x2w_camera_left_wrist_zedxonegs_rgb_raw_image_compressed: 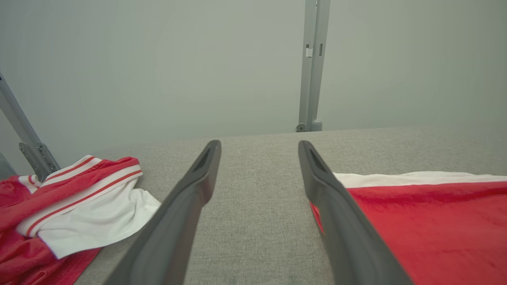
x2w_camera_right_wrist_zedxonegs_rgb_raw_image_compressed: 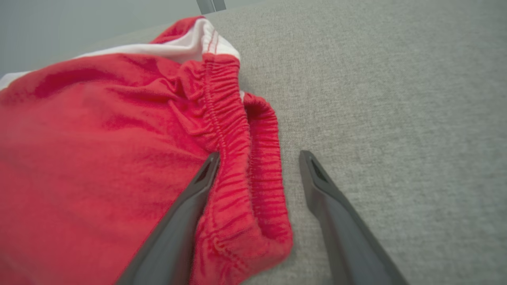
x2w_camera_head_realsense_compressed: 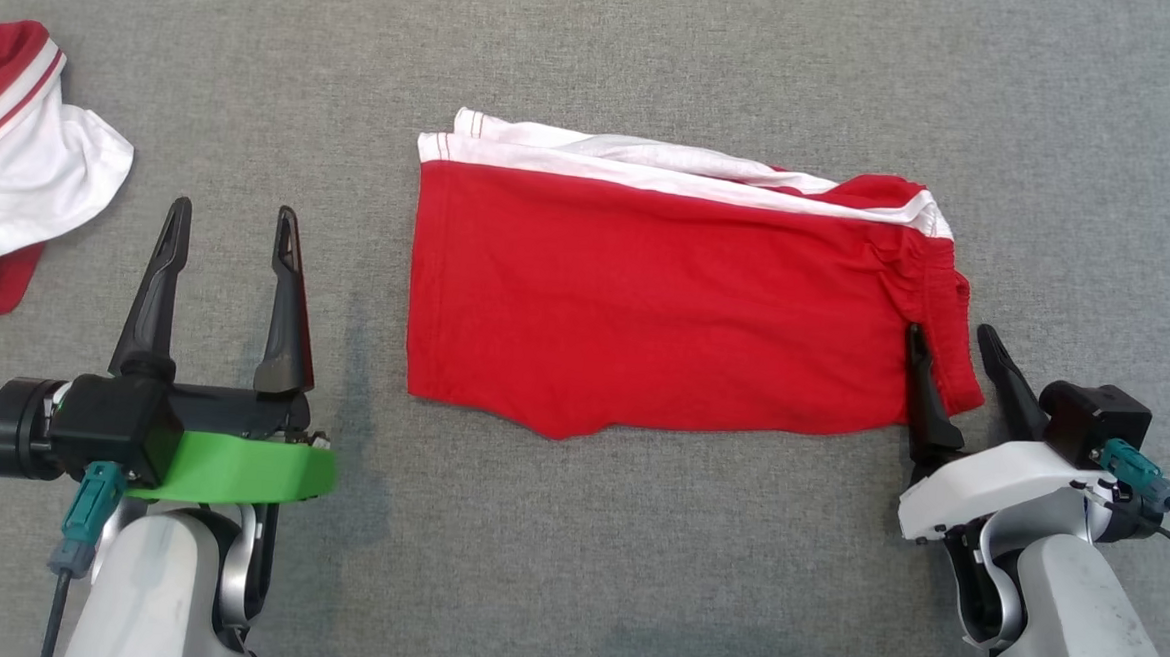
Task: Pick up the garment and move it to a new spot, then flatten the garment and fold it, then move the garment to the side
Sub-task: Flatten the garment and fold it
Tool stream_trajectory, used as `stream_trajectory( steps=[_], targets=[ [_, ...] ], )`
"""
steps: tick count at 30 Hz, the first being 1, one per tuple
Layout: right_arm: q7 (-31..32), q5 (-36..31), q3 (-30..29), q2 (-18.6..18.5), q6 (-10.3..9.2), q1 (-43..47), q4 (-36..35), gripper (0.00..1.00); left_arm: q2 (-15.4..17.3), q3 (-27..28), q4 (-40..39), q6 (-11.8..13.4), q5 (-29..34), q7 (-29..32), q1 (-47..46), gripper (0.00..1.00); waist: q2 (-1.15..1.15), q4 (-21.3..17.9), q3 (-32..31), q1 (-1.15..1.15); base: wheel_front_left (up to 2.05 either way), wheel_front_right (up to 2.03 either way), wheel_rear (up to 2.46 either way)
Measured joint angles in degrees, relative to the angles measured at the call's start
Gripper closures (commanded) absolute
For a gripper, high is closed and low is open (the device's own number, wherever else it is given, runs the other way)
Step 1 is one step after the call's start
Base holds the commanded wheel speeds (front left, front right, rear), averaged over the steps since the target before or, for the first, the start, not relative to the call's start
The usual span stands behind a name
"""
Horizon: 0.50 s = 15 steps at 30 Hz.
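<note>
Second garment (x2w_camera_head_realsense_compressed: 13, 158): crumpled heap, red with white panels and striped trim, at the far left edge of the table (x2w_camera_head_realsense_compressed: 600, 49); well apart from the task item.
Left gripper (x2w_camera_head_realsense_compressed: 234, 208): over bare table between the two cloth items; fingers (x2w_camera_left_wrist_zedxonegs_rgb_raw_image_compressed: 190, 198) spread wide, released, nothing between them.
Garment (x2w_camera_head_realsense_compressed: 666, 303): red shorts, from the centre to the right of the table, lying flat and folded to a rough rectangle; long axis runs left to right.
Garment trim: white band (x2w_camera_head_realsense_compressed: 654, 167) along the far edge; the near edge dips to a shallow point toward its left.
Waistband (x2w_camera_right_wrist_zedxonegs_rgb_raw_image_compressed: 233, 130): gathered red elastic at the garment's right end, puckered.
Right gripper (x2w_camera_head_realsense_compressed: 948, 332): at the garment's near right corner; fingers released and spread, one over the red cloth, the other over bare table, with the waistband edge between them, not clamped.
</note>
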Motion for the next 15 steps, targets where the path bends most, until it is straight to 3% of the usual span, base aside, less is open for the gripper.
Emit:
stream_trajectory(
  steps=[5, 6, 7, 15],
  targets=[
    [0.6, 1.1, 2.0, 0.0, -0.09, -0.1, 0.8, 0.00, -0.5, 0.4, 0.4, -0.9, 0.5, 0.0, -0.1, 0.00, 0.00, -0.7, -0.1, 0.00, 0.00, 0.00, 0.00],
    [0.9, 1.5, 2.7, -0.2, -0.10, -0.3, 0.8, 0.58, -0.5, 0.4, 0.5, -1.0, 0.5, 0.0, -0.1, 0.00, 0.00, -0.8, -0.1, 0.00, 0.00, 0.00, 0.00],
    [1.0, 1.9, 3.0, -0.2, -0.10, -0.4, 0.8, 1.00, -0.6, 0.5, 0.6, -1.0, 0.6, 0.0, -0.1, 0.00, 0.00, -0.9, -0.1, 0.00, 0.00, 0.00, 0.00],
    [2.5, 7.7, 2.1, -1.0, -0.07, -0.4, -2.1, 1.00, -0.7, 1.3, 0.8, -1.7, 1.5, 0.0, 0.1, 0.00, 0.01, -2.1, -0.7, 0.00, 0.00, 0.00, 0.00]
  ],
)
